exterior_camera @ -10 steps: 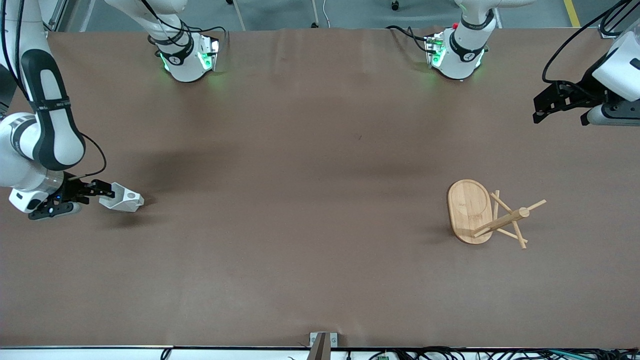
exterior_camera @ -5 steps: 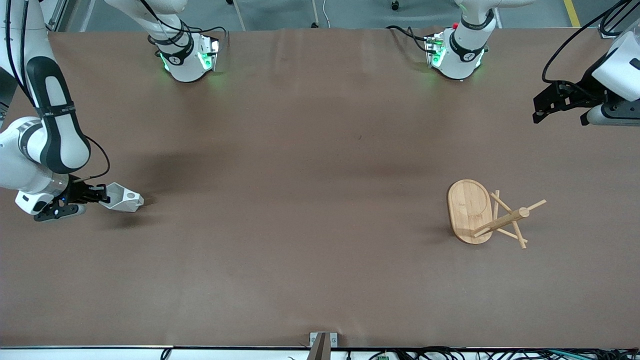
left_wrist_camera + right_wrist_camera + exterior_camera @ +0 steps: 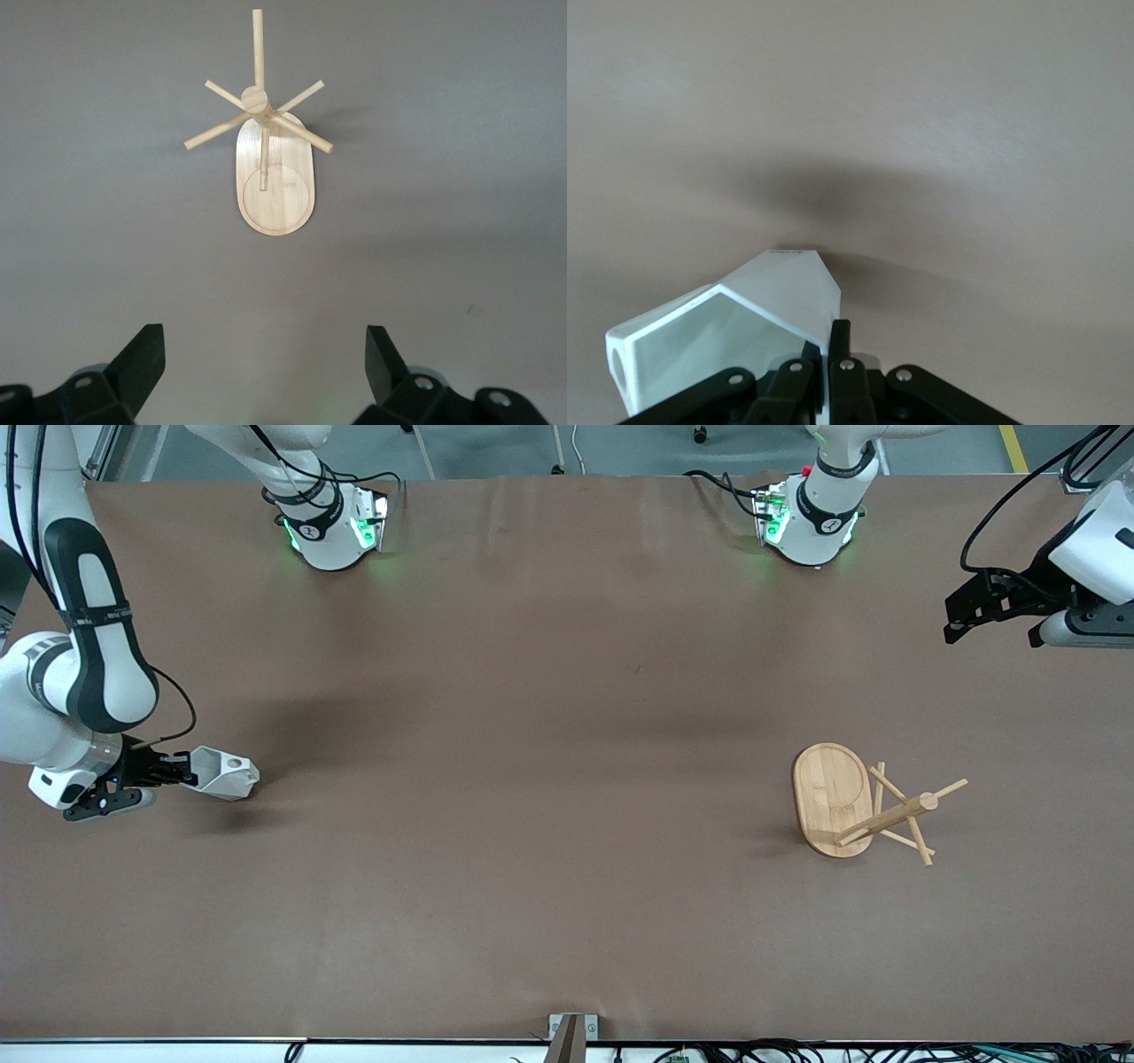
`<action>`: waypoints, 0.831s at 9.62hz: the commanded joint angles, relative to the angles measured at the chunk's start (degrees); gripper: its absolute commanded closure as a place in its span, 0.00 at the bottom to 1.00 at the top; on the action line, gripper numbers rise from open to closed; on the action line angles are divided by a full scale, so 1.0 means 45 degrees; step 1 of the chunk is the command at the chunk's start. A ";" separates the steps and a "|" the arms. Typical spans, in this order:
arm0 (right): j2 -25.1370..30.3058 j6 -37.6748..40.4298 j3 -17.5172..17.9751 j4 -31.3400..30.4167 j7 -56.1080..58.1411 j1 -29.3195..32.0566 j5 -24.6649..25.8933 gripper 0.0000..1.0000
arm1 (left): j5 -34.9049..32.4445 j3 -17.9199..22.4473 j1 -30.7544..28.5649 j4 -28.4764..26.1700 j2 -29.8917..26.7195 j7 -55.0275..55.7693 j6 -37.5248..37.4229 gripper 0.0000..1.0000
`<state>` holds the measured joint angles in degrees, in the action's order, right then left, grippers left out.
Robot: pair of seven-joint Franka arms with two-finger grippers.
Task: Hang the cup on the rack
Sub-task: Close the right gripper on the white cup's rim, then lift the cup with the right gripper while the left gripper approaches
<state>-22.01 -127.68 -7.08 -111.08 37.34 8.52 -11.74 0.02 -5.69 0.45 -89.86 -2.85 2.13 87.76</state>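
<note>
At the right arm's end of the brown surface (image 3: pixel 567 886), the right claw (image 3: pixel 177 772) is clenched on the rim wall of the small white faceted cup with an angular body and a blocky, hole-pierced handle (image 3: pixel 223 773); the right wrist view shows its thin fingers (image 3: pixel 837 354) pinched on one wall of the cup (image 3: pixel 757 319), and whether the cup rests on the surface or is just clear of it I cannot tell. The cup looks hard, smooth and light, most likely rigid plastic or ceramic, so it should not deform, but its slick flat facets could let it swivel in a pinch this narrow; a hold on the wall away from the handle seems right, since it leaves the round hole free for a peg. Toward the left arm's end, well apart from the cup, stands the light bamboo rack with an oval flat base, a central post and thin pegs (image 3: pixel 855 802), seen clearly in the left wrist view (image 3: pixel 270 168); it is stiff but probably light enough to shift or tip if knocked. The left claw (image 3: pixel 990 613) hangs released, fingers wide, over the edge of the surface at its own end, waiting. The surface is bare and matte between cup and rack, giving ample room to carry across.
</note>
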 commanded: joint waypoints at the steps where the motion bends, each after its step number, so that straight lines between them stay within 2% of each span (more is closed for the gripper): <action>1: 0.0945 0.1627 0.0808 0.0462 -0.0172 0.0022 -0.0455 1.00 | 0.0268 -0.0005 -0.0021 -0.0187 0.0183 -0.0257 -0.0029 0.00; 2: 0.1063 0.2156 0.1179 0.0717 -0.0734 0.0022 -0.2158 1.00 | 0.0268 -0.0025 0.0018 -0.0187 0.0183 -0.0258 -0.0029 0.00; 4: 0.1025 0.2708 0.2056 0.0875 -0.1574 -0.0115 -0.4334 1.00 | 0.0870 -0.0064 0.0077 -0.0225 0.0222 -0.0277 -0.0145 0.00; 6: 0.1005 0.2941 0.3558 0.1458 -0.3540 -0.0134 -0.6305 1.00 | 0.1088 -0.0122 0.0154 -0.0225 0.0300 -0.0723 -0.0321 0.00; 8: 0.0831 0.2924 0.5276 0.2821 -0.5688 -0.0134 -0.7657 1.00 | 0.1477 -0.0356 0.0815 -0.0304 0.0475 -0.1736 -0.0302 0.00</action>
<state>-17.81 -115.58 12.62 -102.64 17.68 7.10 -42.80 5.70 -6.50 2.43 -90.23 -2.19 -3.14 86.87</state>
